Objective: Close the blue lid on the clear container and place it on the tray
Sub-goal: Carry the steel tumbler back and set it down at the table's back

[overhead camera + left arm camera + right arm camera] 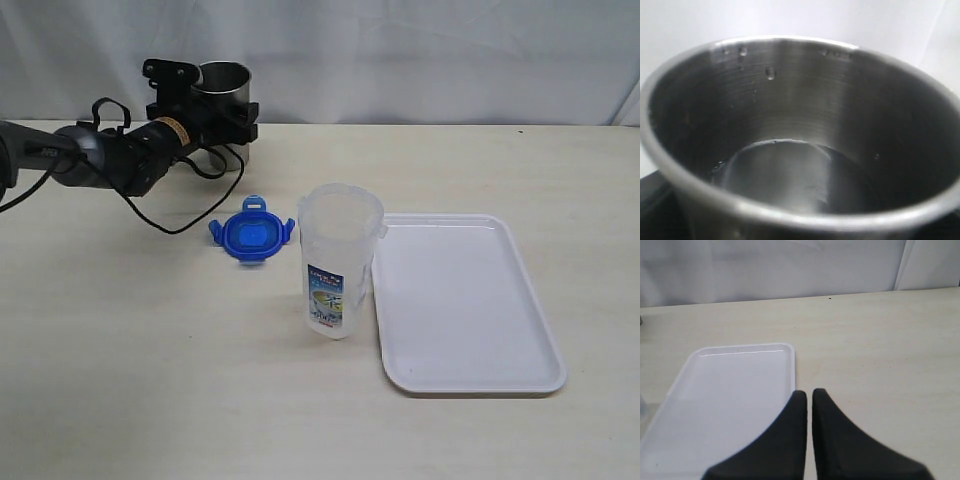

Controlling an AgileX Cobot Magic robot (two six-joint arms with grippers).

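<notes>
Risk: the container (338, 262) stood upright and open just beside the tray (470, 385). Tall and probably light, it could tip if the lid (252, 237) were pressed on off-centre. The lid lay on the surface (150, 350) near it, tabs splayed, and a tab caught under the rim would block closure. The left pincer (212, 103), spread wide, appeared to clasp a steel cup (222, 80), contact partly hidden. The right pincer (809, 396) was pressed together, empty, near the tray.

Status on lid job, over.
Left tool around steel cup, grip unclear; right tool shut, empty. Blue lid off, on table beside clear container. Tray bare; nothing blocking.
</notes>
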